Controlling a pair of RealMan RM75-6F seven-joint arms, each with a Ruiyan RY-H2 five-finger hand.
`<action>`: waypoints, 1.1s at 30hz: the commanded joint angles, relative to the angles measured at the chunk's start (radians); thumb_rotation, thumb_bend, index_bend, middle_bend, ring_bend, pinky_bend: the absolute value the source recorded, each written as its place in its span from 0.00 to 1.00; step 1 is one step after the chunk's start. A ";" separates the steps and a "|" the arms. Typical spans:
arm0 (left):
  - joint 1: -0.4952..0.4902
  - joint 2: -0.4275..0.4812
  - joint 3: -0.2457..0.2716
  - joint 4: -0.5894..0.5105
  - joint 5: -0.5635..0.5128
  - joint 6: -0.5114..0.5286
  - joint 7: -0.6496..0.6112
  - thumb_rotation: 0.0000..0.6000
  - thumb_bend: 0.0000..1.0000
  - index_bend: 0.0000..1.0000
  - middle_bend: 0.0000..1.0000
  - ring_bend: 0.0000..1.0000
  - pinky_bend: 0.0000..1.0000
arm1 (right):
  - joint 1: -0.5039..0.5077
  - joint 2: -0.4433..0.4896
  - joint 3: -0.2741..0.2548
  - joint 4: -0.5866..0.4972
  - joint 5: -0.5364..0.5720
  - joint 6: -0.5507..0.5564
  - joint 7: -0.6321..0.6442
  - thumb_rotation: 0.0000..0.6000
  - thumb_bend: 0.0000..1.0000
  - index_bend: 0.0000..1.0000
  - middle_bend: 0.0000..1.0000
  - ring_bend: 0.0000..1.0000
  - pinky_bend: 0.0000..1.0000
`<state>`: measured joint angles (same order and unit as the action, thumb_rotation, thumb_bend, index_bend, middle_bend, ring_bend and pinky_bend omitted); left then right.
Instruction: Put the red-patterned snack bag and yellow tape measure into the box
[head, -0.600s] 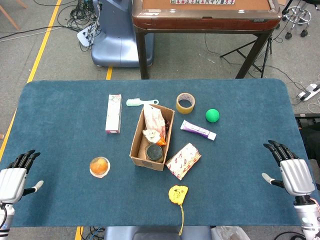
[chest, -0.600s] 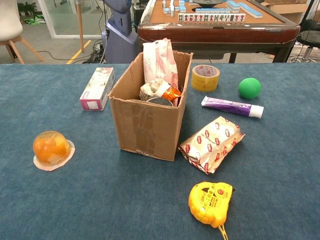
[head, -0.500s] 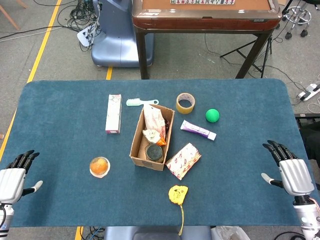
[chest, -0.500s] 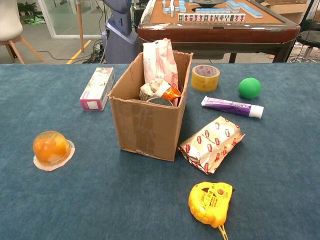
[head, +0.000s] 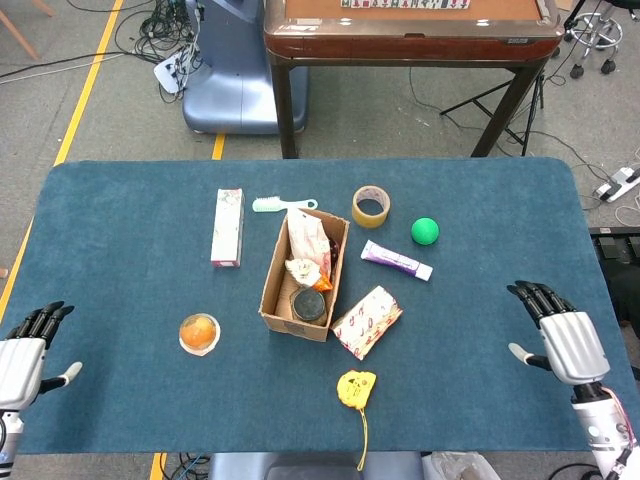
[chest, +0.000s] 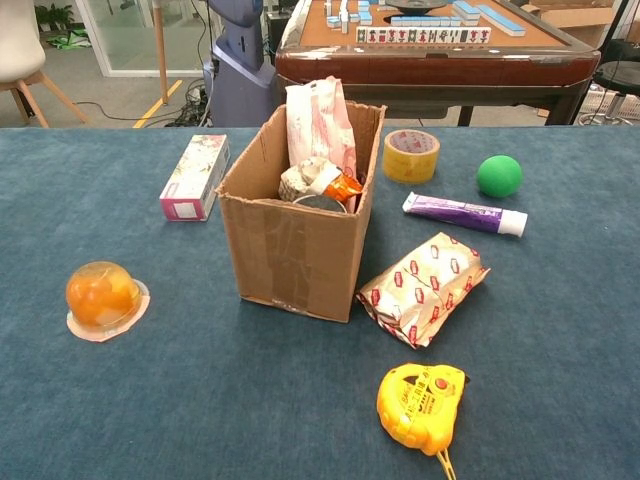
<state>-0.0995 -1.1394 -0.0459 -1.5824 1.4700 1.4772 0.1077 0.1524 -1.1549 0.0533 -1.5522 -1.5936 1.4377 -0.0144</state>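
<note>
Our right robot hand (head: 567, 338) hangs over the right edge of the worktop (head: 120, 300), fingers spread and holding nothing; our left robot hand (head: 22, 350) hangs over the left edge, likewise spread and empty. Neither shows in the chest view.

Moving inward, we find the cardboard box (head: 304, 275) standing open near the middle of the worktop. Inside it we see a tall white-and-pink bag (chest: 318, 122) leaning upright at the far end, a crumpled wrapper with an orange patch (chest: 320, 180) below it, and a dark round lid or jar (head: 308, 304) at the near end. The red-patterned snack bag (head: 367, 320) lies outside, just beside the box's near right corner, flat on the worktop. The yellow tape measure (head: 356, 388) lies nearer to us than the bag, with its cord trailing toward the front edge.

Further out we see a jelly cup (head: 199, 333) holding orange fruit to the left of the box

Compared with the earlier frame, our right robot hand has drifted inward and slightly forward over the worktop, while the left has barely moved; the box, bag and tape measure lie unchanged
</note>
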 joint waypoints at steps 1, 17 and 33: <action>0.002 0.001 -0.001 -0.001 0.002 0.005 -0.003 1.00 0.13 0.18 0.15 0.16 0.34 | 0.036 -0.001 0.020 0.000 0.003 -0.035 -0.027 1.00 0.00 0.18 0.18 0.16 0.38; 0.011 0.006 -0.016 0.001 0.006 0.039 -0.016 1.00 0.13 0.18 0.15 0.16 0.34 | 0.277 -0.003 0.070 -0.067 0.070 -0.372 -0.236 1.00 0.00 0.14 0.11 0.07 0.26; 0.026 0.019 -0.027 -0.010 -0.009 0.061 -0.019 1.00 0.13 0.18 0.16 0.16 0.34 | 0.469 -0.131 0.081 0.017 0.185 -0.615 -0.332 1.00 0.00 0.14 0.10 0.06 0.24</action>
<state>-0.0742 -1.1206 -0.0727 -1.5922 1.4605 1.5378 0.0888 0.6135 -1.2775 0.1361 -1.5424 -1.4160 0.8317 -0.3402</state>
